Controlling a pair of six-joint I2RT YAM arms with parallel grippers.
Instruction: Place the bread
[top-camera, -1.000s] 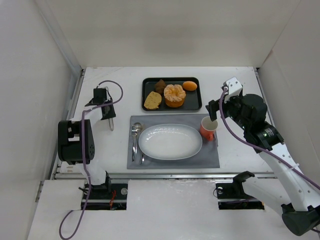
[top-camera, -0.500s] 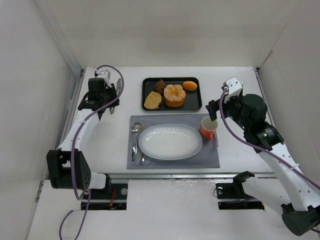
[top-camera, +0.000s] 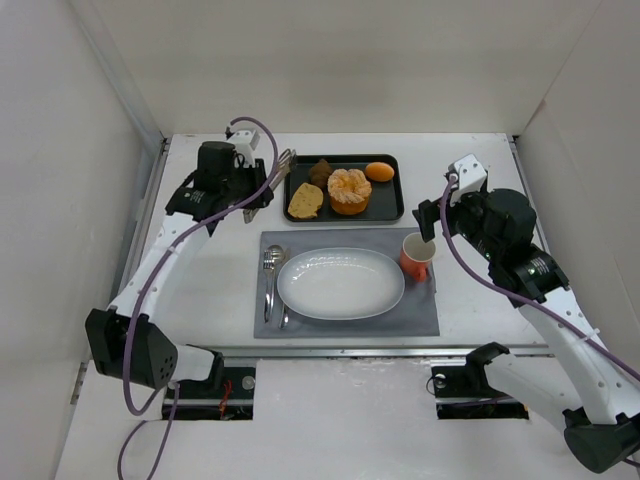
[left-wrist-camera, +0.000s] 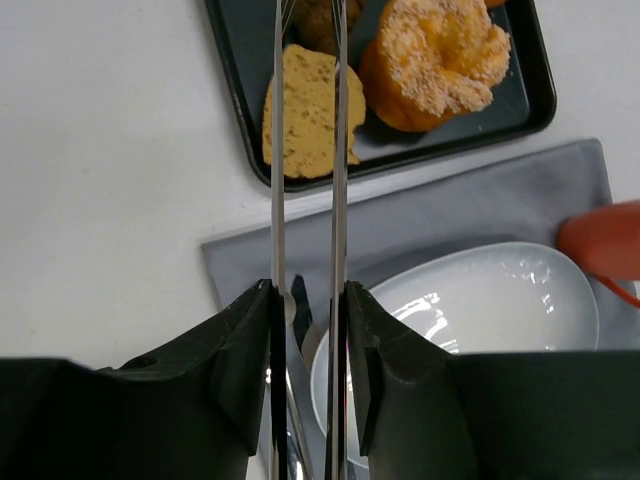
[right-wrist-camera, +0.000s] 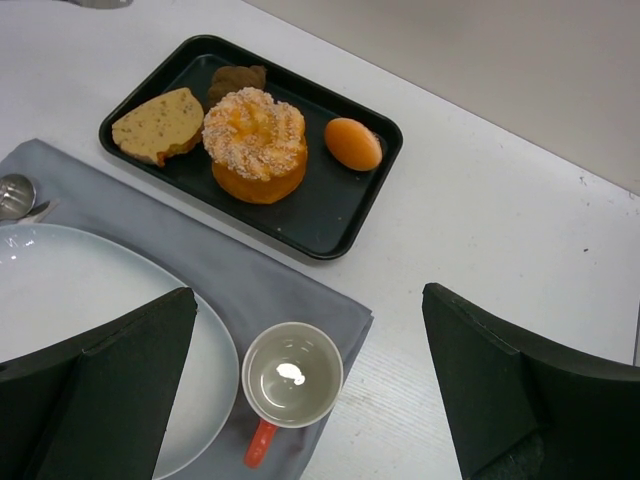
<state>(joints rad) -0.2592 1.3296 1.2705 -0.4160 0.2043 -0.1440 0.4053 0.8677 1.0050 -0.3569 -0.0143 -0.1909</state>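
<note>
The bread (top-camera: 305, 201) is a flat golden-tan slice at the left end of the black tray (top-camera: 391, 207). It also shows in the left wrist view (left-wrist-camera: 305, 120) and the right wrist view (right-wrist-camera: 158, 125). My left gripper (top-camera: 254, 190) (left-wrist-camera: 308, 295) is shut on thin metal tongs (left-wrist-camera: 277, 150). The tong blades reach over the tray's left edge and frame the bread from above, slightly apart. My right gripper (top-camera: 428, 218) (right-wrist-camera: 308, 295) is open and empty, hovering over the orange cup (right-wrist-camera: 292, 375).
The tray also holds a round segmented orange food (top-camera: 349, 190), a dark brown chunk (top-camera: 321, 171) and a small orange ball (top-camera: 379, 171). A white oval plate (top-camera: 340, 305) sits on a grey placemat (top-camera: 420, 312), with spoon and fork (top-camera: 272, 268) to its left and the cup (top-camera: 417, 256) to its right.
My left arm has swung from the table's left side rightward to the tray, carrying the tongs over the bread. The right arm has not moved.
</note>
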